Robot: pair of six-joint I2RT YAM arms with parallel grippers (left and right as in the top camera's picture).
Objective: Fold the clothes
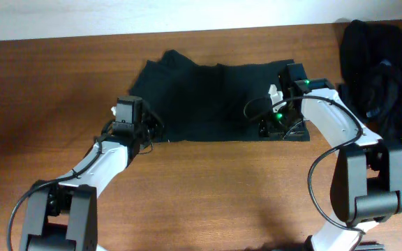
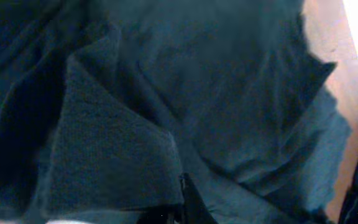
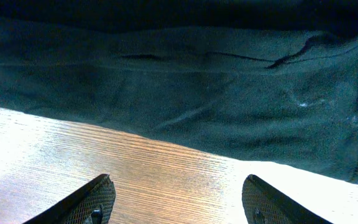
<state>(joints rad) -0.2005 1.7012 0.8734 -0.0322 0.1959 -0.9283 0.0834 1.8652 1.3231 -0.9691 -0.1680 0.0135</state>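
Note:
A dark green garment (image 1: pixel 208 101) lies spread flat on the wooden table (image 1: pixel 208 188). My left gripper (image 1: pixel 151 129) is at its near left corner. In the left wrist view the garment (image 2: pixel 229 93) fills the frame, and a raised fold of it sits in my left gripper (image 2: pixel 182 208), which looks shut on the cloth. My right gripper (image 1: pixel 285 130) is at the garment's near right corner. In the right wrist view my right gripper (image 3: pixel 179 199) is open and empty over bare wood, just short of the garment's hem (image 3: pixel 185 81).
A heap of black clothes (image 1: pixel 386 63) lies at the table's far right, close behind my right arm. Bare wood runs along the table's near side and left side.

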